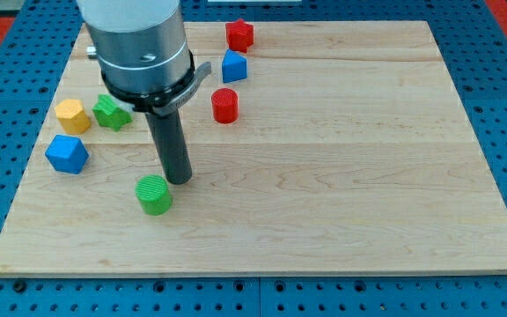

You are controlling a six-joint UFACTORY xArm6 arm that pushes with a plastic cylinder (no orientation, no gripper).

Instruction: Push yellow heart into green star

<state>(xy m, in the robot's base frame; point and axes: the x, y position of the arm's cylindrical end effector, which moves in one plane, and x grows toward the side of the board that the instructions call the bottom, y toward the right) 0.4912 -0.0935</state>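
The green star (111, 112) lies at the view's left of the wooden board (341, 176), partly behind the arm's grey body. A yellow block (72, 115) sits just to its left, almost touching it; it looks many-sided and I cannot make out a heart shape. A small yellowish sliver (90, 53) shows at the arm's left edge, mostly hidden. My tip (180, 180) rests on the board below and to the right of the green star, just up and right of a green cylinder (154, 195).
A blue block (67, 153) lies below the yellow block. A red cylinder (224, 105), a blue block (234, 66) and a red block (239, 35) stand in a line towards the view's top. The arm's body (139, 44) hides the board's top left.
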